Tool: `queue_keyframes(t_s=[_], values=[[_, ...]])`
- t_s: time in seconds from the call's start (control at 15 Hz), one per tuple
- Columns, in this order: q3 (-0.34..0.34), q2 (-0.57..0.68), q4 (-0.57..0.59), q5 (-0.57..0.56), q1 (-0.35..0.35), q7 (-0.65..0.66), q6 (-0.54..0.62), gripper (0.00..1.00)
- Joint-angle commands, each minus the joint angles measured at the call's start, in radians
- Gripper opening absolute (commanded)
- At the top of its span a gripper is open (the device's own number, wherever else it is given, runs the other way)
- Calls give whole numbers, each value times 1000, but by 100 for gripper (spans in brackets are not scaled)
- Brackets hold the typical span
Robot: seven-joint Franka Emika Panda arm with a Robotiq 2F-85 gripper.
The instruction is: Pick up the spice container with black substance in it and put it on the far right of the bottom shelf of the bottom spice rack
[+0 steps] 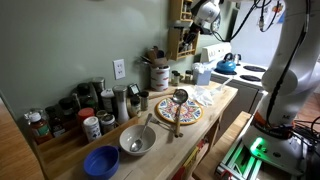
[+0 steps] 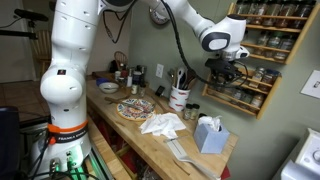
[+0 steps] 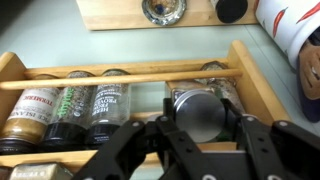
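In the wrist view my gripper (image 3: 198, 118) is shut on the spice container (image 3: 196, 110), a jar whose round silver lid faces the camera; its contents are hidden. The jar sits at the right end of a tier of the bottom spice rack (image 3: 262, 82), behind the thin wooden front rail (image 3: 120, 78). I cannot tell from this view whether that tier is the bottom shelf. Three labelled jars (image 3: 70, 103) fill the tier to its left. In both exterior views the gripper (image 2: 227, 70) (image 1: 192, 30) is pressed up to the wall-mounted rack (image 2: 248, 92) (image 1: 178, 38).
Another wooden rack (image 2: 268, 25) hangs above. A white canister (image 3: 290, 25) stands just left of the rack. The counter holds a utensil crock (image 2: 180, 97), patterned plate (image 1: 178, 112), bowls (image 1: 137, 140), tissue box (image 2: 210, 133) and many jars (image 1: 75, 112).
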Motion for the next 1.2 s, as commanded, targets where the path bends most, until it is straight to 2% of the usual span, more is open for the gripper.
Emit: queue_keyframes(t_s=[0.0, 1.13], values=[[11, 8, 15, 3, -9, 22, 33, 24], [82, 70, -23, 163, -38, -22, 214, 24]])
